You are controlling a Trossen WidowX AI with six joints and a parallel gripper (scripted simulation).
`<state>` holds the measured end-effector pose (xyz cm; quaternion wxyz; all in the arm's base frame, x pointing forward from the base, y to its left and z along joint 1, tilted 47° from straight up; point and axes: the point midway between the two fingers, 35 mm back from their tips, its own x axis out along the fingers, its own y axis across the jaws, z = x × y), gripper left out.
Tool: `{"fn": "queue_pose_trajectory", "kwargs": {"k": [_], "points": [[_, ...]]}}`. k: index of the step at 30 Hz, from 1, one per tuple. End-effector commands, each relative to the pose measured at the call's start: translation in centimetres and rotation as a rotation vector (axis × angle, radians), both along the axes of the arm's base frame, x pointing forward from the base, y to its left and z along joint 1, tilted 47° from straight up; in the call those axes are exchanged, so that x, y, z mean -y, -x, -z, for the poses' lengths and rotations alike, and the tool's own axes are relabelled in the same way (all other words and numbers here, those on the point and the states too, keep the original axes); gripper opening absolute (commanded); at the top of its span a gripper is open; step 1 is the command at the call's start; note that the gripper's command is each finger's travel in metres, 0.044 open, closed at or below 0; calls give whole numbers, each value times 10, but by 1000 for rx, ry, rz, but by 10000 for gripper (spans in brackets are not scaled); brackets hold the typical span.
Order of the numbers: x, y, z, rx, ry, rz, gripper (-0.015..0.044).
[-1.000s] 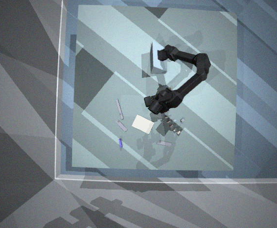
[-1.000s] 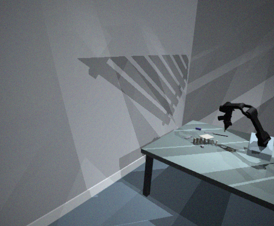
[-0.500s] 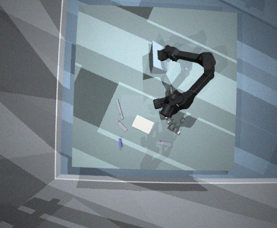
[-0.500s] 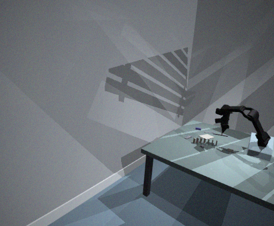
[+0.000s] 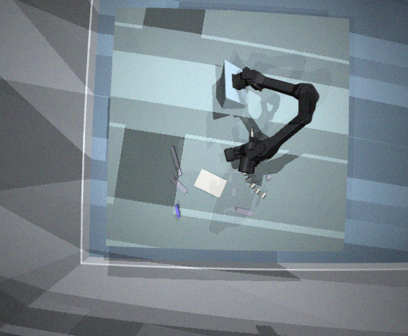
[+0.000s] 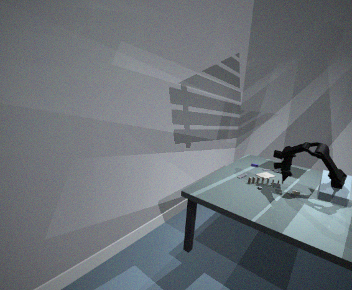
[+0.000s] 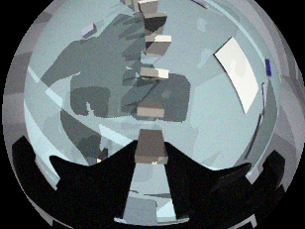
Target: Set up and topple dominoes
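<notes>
Claw: the gripper (image 5: 245, 172) (image 6: 283, 181) (image 7: 151, 145) is clamped on a domino, at the bottom centre of the wrist frame and the lower right of the exterior frame.
Held domino: the held domino (image 7: 151, 145) sits between the fingers, in line with the row; whether its foot meets the table (image 5: 306, 231) (image 6: 226, 204) cannot be told.
Near end of row: the nearest standing domino (image 7: 150, 110) is just beyond the held one, a gap visible between them.
Row: the standing dominoes (image 5: 263, 195) (image 6: 258, 180) (image 7: 158, 46), about seven, run toward the top centre of the wrist frame; all appear upright.
Loose piece: a tan block (image 5: 251, 133) (image 6: 295, 192) lies right of the row in the exterior frame; probably another missing domino.
Done: one piece grasped and brought to the row's end; row unfallen.
Left: set and release this one at matching spacing, stand the loose one, then push one end gently.
Progress: judged mid-task, placement stage.
Risk: a fingertip brushing the nearest domino could start the fall early.
</notes>
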<state>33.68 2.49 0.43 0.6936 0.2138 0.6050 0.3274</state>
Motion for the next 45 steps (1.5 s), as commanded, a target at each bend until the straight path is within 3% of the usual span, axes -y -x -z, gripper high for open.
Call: {"fn": "queue_pose_trajectory", "kwargs": {"k": [1,15,28,32,39,45], "points": [[-16,5,15,-16,-14,3,107],[-22,6,20,-16,-17,2,107],[-22,6,20,-16,-17,2,440],[-12,4,12,-15,-11,3,440],[70,10,-66,-14,-4,-1,440],[73,11,-70,-14,-5,-2,440]]}}
